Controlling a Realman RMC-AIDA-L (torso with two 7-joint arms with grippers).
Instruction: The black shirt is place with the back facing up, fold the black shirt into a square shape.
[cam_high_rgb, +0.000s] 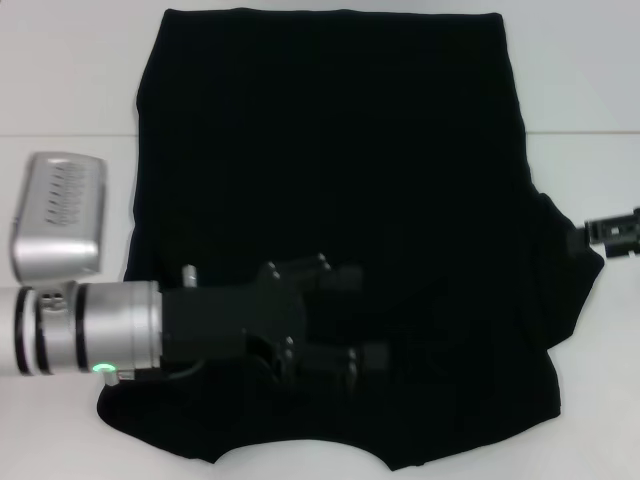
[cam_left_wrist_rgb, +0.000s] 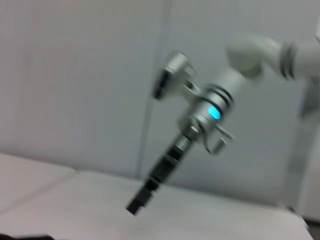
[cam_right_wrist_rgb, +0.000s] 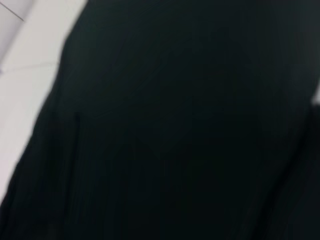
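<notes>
Black shirt (cam_high_rgb: 330, 180) lies flat beneath the left gripper (cam_high_rgb: 385, 315), whose fingers stand parted, its left sleeve seemingly folded in; right gripper (cam_high_rgb: 590, 232), grip unreadable, sits beside the unfolded sleeve.

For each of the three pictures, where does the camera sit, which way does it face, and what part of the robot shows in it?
Head view: on the robot's head, looking forward and down at the black shirt spread on the white table; the left claw lies over the shirt, the right claw is at its right edge.
Left wrist view: on the left arm, facing across the table; it shows the right arm and right claw.
Right wrist view: on the right arm, facing the shirt closely; no robot part shows.
Shared: head and right wrist views both show the shirt.
</notes>
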